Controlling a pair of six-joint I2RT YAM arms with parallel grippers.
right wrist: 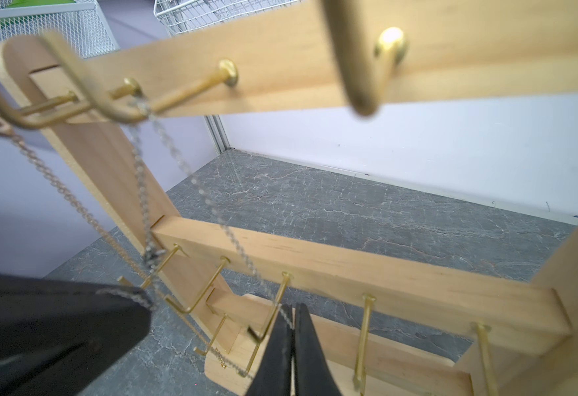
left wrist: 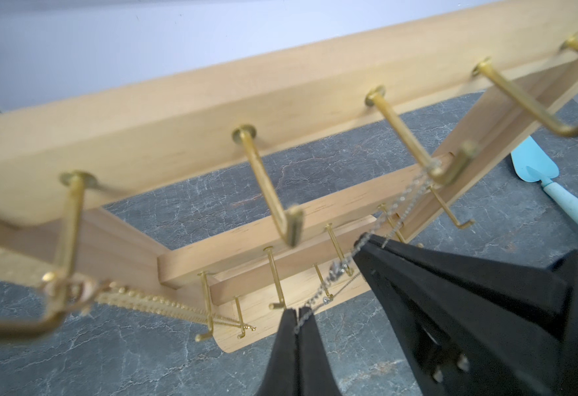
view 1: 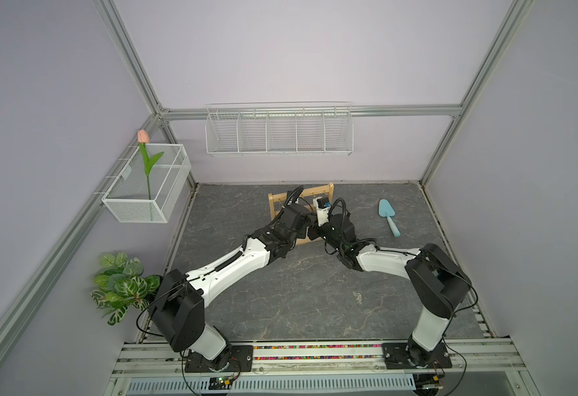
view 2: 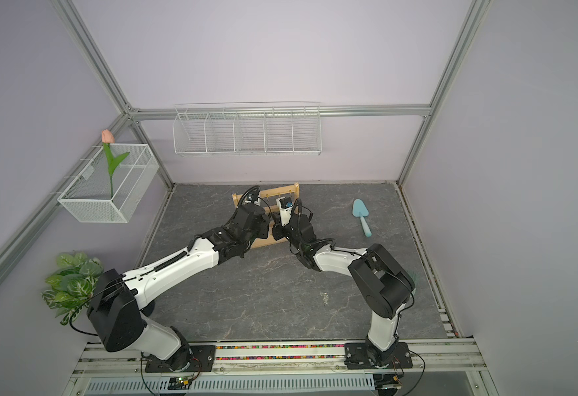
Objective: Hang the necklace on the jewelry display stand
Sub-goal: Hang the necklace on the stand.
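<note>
Left gripper (left wrist: 296,313): pressed together, pinching one strand of the silver necklace (left wrist: 407,192) at the tips. Right gripper (right wrist: 292,308): also pressed together, on the other strand. Both sit well above the table in front of the stand (left wrist: 178,113), close to each other.

From the two pinch points the strands rise and meet over one hook (left wrist: 435,169) on the top bar. The chain sits in the hook's bend, inside the upturned tip, so the necklace is on the stand but not yet let go. Its clasp hangs close to the middle-bar hooks.

Risks, as I judge them:
- Uneven pull or one-sided release: chain runs through the bend and slides off the hook.
- Pull toward the arms: chain lifts over the upturned tip, or the light stand tips.
- Slack strands or the clasp snag on the lower hooks as the grippers back out.
- Fine chain catches between the tips on opening and gets dragged off.
- Gold chain (left wrist: 143,298), hanging from another top-bar hook, could tangle if the left gripper swings that way.

Count: two grippers, one stand, three bars, five top-bar hooks in the left wrist view, two necklaces (silver, gold), one blue scoop (view 1: 388,212) on the surface (view 1: 298,301).
</note>
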